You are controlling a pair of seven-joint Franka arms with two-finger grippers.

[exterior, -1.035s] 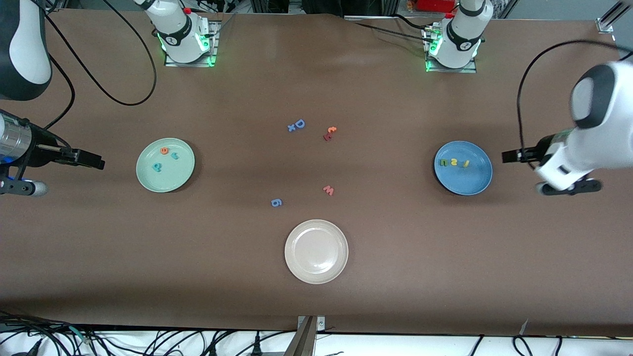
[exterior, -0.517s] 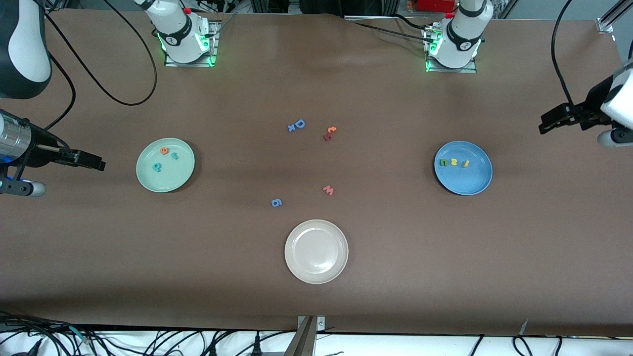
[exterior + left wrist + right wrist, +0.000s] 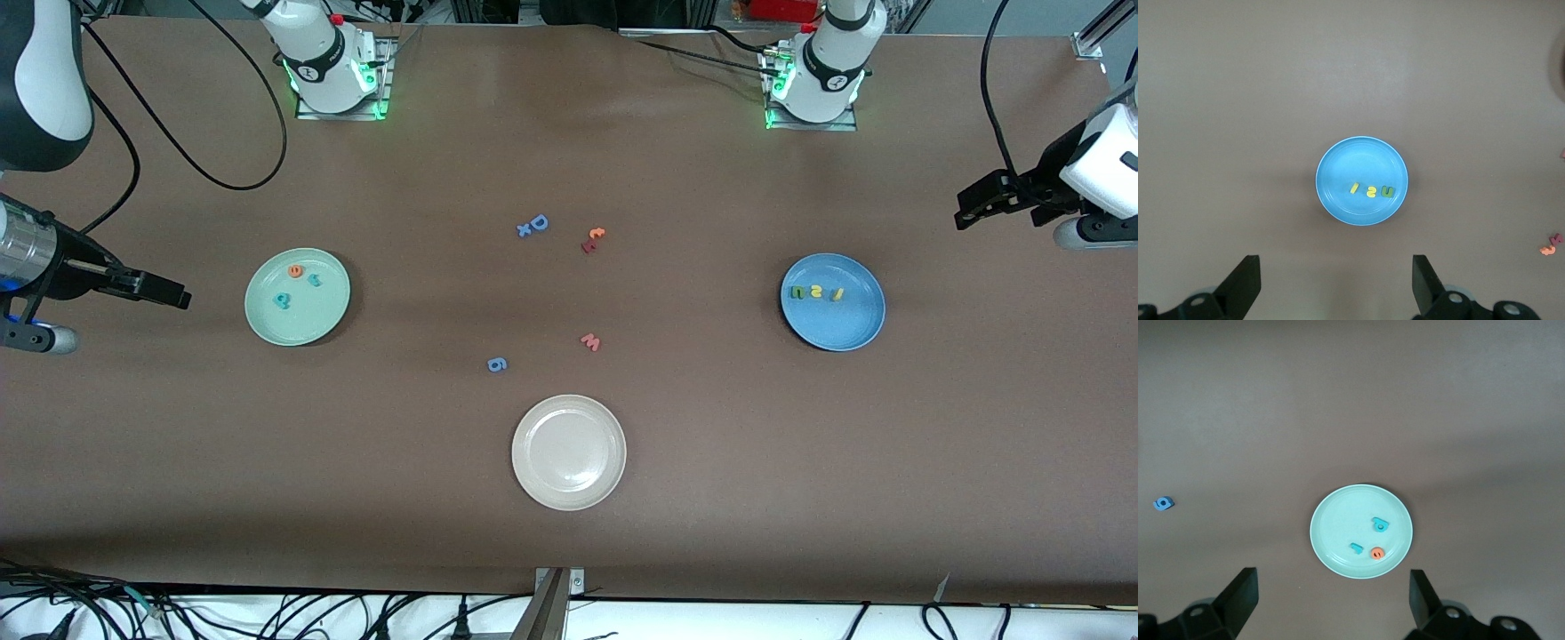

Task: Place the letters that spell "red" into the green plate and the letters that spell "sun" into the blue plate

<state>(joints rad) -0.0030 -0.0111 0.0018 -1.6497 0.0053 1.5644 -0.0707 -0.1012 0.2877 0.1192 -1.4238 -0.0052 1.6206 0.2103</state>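
Front view: my left claw (image 3: 973, 201) hangs open at the frame's right edge, my right claw (image 3: 164, 292) open at the left edge. Left wrist view: the sun letters (image 3: 1371, 191) lie in the blue plate (image 3: 1338, 167). Right wrist view: the red letters (image 3: 1369, 537) sit in the green plate (image 3: 1338, 520). I judge sorting finished; best I stay clear.

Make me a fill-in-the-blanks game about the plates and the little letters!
1. The orange e lies in the ____ plate.
2. The blue plate holds ____ letters.
3. The white plate holds ____ letters.
4. The blue g lies on the ____, not in a plate.

Missing words: green; three; no; table
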